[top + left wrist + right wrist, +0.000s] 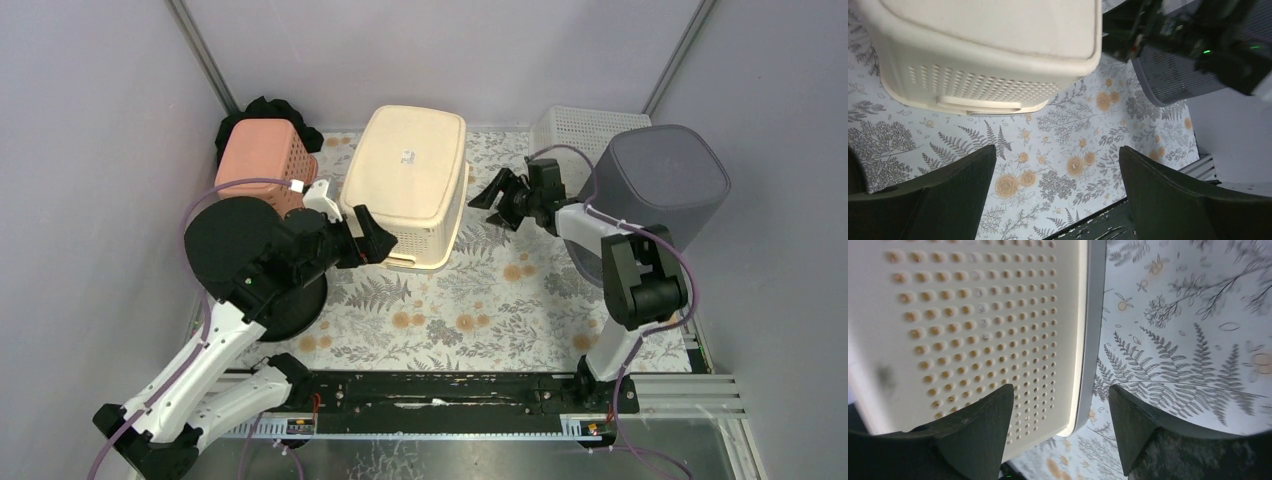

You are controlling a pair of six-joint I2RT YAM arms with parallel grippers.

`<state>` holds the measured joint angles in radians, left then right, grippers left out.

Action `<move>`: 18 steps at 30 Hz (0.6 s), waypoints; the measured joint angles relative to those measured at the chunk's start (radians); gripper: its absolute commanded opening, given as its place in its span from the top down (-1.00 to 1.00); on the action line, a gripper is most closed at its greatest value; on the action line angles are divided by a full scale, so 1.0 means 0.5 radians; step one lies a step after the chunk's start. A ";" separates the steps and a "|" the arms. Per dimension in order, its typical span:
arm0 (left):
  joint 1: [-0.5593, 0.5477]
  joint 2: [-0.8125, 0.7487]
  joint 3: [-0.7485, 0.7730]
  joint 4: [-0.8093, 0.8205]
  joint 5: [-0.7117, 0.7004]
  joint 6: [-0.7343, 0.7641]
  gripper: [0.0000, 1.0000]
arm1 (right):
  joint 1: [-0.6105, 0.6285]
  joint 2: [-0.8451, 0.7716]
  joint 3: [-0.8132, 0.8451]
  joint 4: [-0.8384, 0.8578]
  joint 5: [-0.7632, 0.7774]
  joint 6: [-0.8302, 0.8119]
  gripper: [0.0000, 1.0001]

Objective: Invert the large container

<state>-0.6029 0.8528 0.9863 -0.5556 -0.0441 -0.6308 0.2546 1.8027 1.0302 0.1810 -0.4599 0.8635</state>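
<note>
The large container [410, 170] is a cream plastic basket with perforated sides. It rests on the floral table with its flat bottom facing up and its rim down. My left gripper [375, 240] is open at the container's near left corner, and its wrist view shows the container [988, 50] ahead of the left gripper [1058, 155], with only tablecloth between the fingers. My right gripper [497, 195] is open just right of the container. In its wrist view the container [973, 315] wall and rim lie in front of the right gripper [1060, 395], not clamped.
A pink basket [262, 160] lies at the back left with black cloth [265, 108] behind it. A white mesh basket [575, 130] and a grey bin [660, 180] stand at the back right. A black round object [290, 305] sits under the left arm. A metal rail [450, 390] runs along the near edge.
</note>
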 measured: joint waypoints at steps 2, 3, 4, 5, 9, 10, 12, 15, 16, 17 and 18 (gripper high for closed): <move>0.000 -0.002 -0.083 0.040 0.006 -0.026 -1.00 | 0.000 -0.100 0.063 -0.159 0.077 -0.150 -0.53; 0.000 -0.002 -0.122 0.066 0.005 -0.039 -1.00 | 0.001 -0.151 0.092 -0.227 0.121 -0.225 -0.52; 0.000 -0.001 -0.164 0.104 0.005 -0.048 -1.00 | 0.002 -0.208 0.126 -0.309 0.167 -0.308 -0.52; 0.000 0.005 -0.205 0.140 0.004 -0.059 -1.00 | 0.002 -0.259 0.154 -0.385 0.215 -0.387 -0.52; 0.000 0.104 -0.346 0.355 -0.011 -0.069 -1.00 | 0.002 -0.399 0.184 -0.565 0.368 -0.580 -0.52; 0.000 0.175 -0.380 0.444 -0.013 -0.065 -1.00 | 0.002 -0.424 0.184 -0.609 0.397 -0.616 -0.52; 0.000 0.249 -0.406 0.529 -0.014 -0.050 -1.00 | 0.002 -0.455 0.183 -0.677 0.439 -0.674 -0.52; 0.000 0.456 -0.426 0.735 -0.020 0.003 -1.00 | 0.002 -0.481 0.178 -0.769 0.496 -0.739 -0.52; 0.000 0.539 -0.426 0.807 -0.024 0.028 -1.00 | 0.002 -0.494 0.170 -0.784 0.518 -0.755 -0.52; 0.000 0.610 -0.426 0.869 -0.027 0.050 -1.00 | 0.002 -0.510 0.165 -0.813 0.535 -0.773 -0.52; 0.000 0.690 -0.423 0.933 -0.033 0.079 -1.00 | 0.002 -0.520 0.163 -0.832 0.554 -0.786 -0.51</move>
<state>-0.6029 1.1976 0.7750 -0.0891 -0.0605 -0.5911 0.2554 1.5425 1.1114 -0.2348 -0.1829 0.4706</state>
